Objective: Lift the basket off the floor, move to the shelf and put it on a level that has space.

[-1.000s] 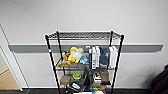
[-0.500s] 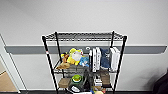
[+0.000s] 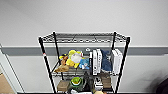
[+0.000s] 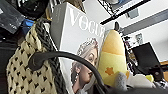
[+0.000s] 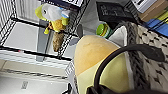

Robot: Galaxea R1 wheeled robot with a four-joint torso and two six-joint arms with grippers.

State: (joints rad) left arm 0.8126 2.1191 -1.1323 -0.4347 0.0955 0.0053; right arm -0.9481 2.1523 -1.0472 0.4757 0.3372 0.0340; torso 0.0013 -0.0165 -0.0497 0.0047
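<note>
Head view faces the tall black wire rack (image 3: 83, 62), its top wire-grid tier (image 3: 83, 37) bare; wrist views show the cream woven basket (image 4: 27, 72); neither hand's grip can be told.

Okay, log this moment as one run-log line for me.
shelf ahead | top level bare | middle tier: plush toys, white books | basket by both wrists, holding yellow plush, magazine

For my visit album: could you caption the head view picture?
Tall black wire rack against a pale wall, bare top tier, plush toys and white books below.
</note>
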